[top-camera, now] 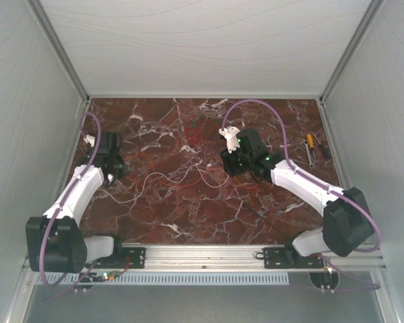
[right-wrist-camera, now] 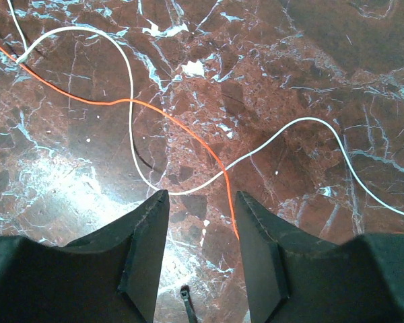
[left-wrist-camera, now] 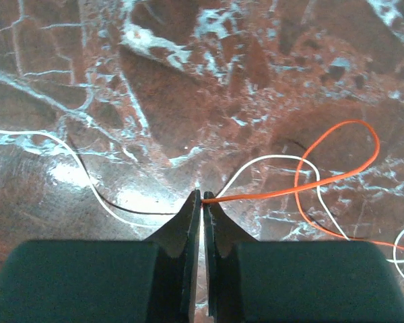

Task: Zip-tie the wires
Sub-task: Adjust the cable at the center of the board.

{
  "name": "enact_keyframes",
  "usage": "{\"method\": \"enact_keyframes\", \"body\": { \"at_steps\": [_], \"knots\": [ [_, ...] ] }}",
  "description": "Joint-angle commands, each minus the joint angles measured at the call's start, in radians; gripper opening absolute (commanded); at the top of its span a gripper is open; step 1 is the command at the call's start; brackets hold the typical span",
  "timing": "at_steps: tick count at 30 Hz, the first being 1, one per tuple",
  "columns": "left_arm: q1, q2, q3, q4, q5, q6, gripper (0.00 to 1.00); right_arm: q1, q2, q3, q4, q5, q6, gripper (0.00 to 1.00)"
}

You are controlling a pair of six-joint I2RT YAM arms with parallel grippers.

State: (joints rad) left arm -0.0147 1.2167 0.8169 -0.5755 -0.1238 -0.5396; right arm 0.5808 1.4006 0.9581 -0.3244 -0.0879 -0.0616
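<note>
Over red marble [top-camera: 188,208], left tool [left-wrist-camera: 202,198] clamps an orange strand of the wires [left-wrist-camera: 353,122], right tool [right-wrist-camera: 200,195] partly open above them.

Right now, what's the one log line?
left gripper: shut on orange wire | right gripper: open over wires
</note>
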Motion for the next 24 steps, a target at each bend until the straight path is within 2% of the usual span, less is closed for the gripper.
{"method": "enact_keyframes", "body": {
  "at_steps": [1,6,13,14,16,19,22,24],
  "knots": [
    [0.063,0.046,-0.011,0.016,-0.036,-0.057,0.00,0.007,0.003,0.015,0.014,-0.015,0.015,0.42],
    [0.156,0.120,0.007,-0.078,-0.066,-0.134,0.00,0.007,-0.004,0.011,0.008,-0.006,0.010,0.42],
    [0.166,0.124,-0.049,-0.111,-0.047,-0.243,0.00,0.007,-0.003,0.003,0.007,-0.002,0.012,0.42],
    [0.170,0.126,-0.060,-0.104,-0.044,-0.251,0.03,0.006,-0.004,0.003,0.007,-0.003,0.013,0.42],
    [0.183,0.132,-0.075,-0.091,-0.032,-0.261,0.23,0.005,-0.005,0.005,0.005,-0.006,0.014,0.42],
    [0.199,0.138,-0.077,-0.083,-0.019,-0.267,0.60,0.007,-0.008,0.001,0.002,-0.006,0.008,0.42],
    [0.214,0.138,-0.060,-0.100,0.001,-0.283,0.85,0.006,-0.009,-0.001,0.002,-0.008,0.008,0.42],
    [0.224,0.132,-0.041,-0.129,0.034,-0.306,0.94,0.006,-0.008,0.000,0.002,-0.012,0.009,0.42]
  ]
}}
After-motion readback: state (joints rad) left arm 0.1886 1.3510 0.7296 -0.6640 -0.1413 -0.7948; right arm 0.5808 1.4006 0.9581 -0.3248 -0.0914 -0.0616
